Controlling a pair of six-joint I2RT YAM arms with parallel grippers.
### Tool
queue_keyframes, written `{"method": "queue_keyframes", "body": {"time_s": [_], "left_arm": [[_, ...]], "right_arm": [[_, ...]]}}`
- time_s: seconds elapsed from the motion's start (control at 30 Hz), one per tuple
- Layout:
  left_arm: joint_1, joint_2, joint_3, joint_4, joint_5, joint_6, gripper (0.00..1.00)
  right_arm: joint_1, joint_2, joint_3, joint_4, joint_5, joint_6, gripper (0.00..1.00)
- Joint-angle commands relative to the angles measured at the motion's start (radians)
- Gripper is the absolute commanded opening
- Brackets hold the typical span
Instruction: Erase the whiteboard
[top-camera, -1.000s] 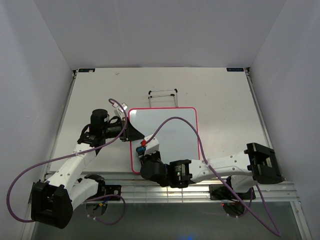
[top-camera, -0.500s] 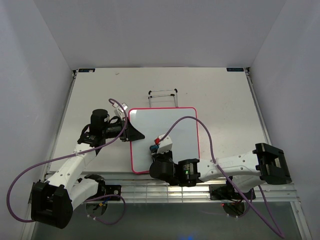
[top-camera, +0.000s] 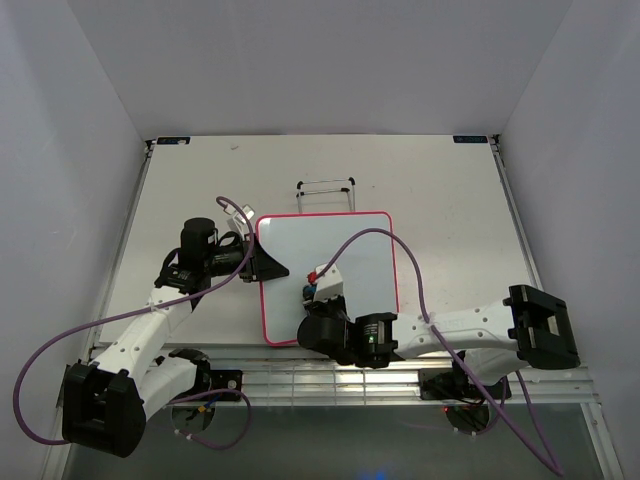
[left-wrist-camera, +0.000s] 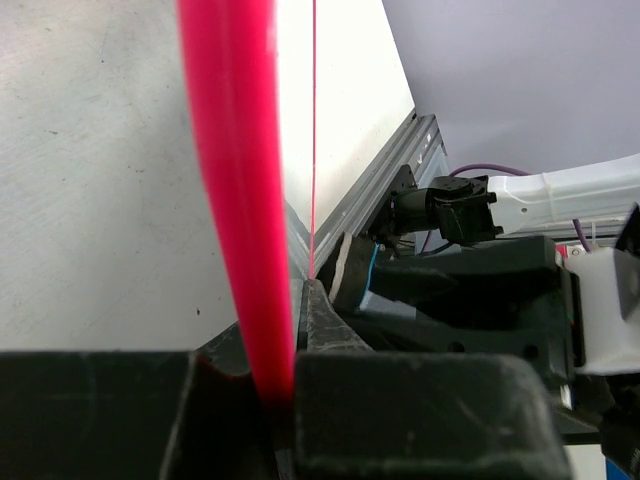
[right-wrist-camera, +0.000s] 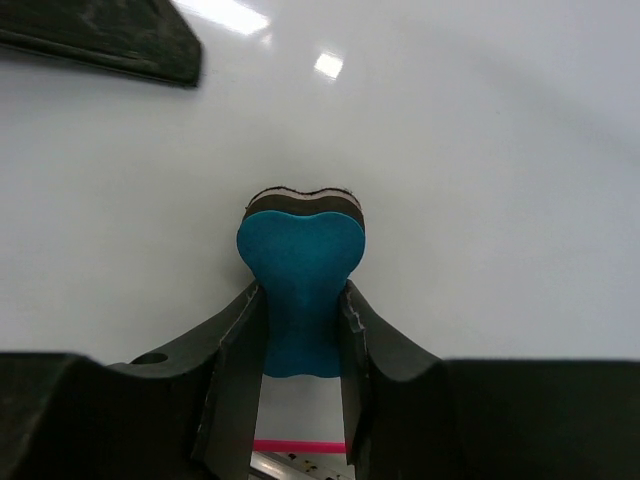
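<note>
Right gripper (right-wrist-camera: 300, 310) clamped on blue eraser (right-wrist-camera: 300, 262), pressed to whiteboard (right-wrist-camera: 480, 160), most of face ahead and right; left gripper (left-wrist-camera: 285, 372) pinches its left edge.

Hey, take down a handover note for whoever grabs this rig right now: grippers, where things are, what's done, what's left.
Left gripper: shut on the whiteboard frame's left edge, steadying it.
Right gripper: shut on the blue eraser, its felt seemingly against the board face, near middle.
Wire stand: on the table beyond the board.
Done: no marks visible on the face.
Left: probably check the patch hidden under the right arm, then lift off.
</note>
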Motion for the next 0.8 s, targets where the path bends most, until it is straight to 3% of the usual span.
{"method": "queue_keyframes", "body": {"time_s": [0.0, 0.37, 0.5, 0.6, 0.77], "left_arm": [[-0.013, -0.018, -0.009, -0.031, -0.034, 0.058, 0.00], [-0.013, -0.023, -0.007, -0.031, -0.034, 0.058, 0.00], [-0.013, -0.026, -0.009, -0.032, -0.037, 0.058, 0.00], [-0.013, -0.031, -0.009, -0.034, -0.037, 0.058, 0.00], [-0.013, -0.035, -0.010, -0.032, -0.035, 0.058, 0.00]], "right_arm": [[0.025, 0.057, 0.084, 0.134, -0.032, -0.061, 0.08], [0.047, 0.087, 0.120, 0.189, -0.060, -0.095, 0.08], [0.031, 0.049, 0.071, 0.180, -0.002, -0.093, 0.08], [-0.028, -0.013, -0.027, 0.075, -0.002, 0.012, 0.08], [-0.211, -0.189, -0.324, 0.035, -0.086, 0.143, 0.08]]}}
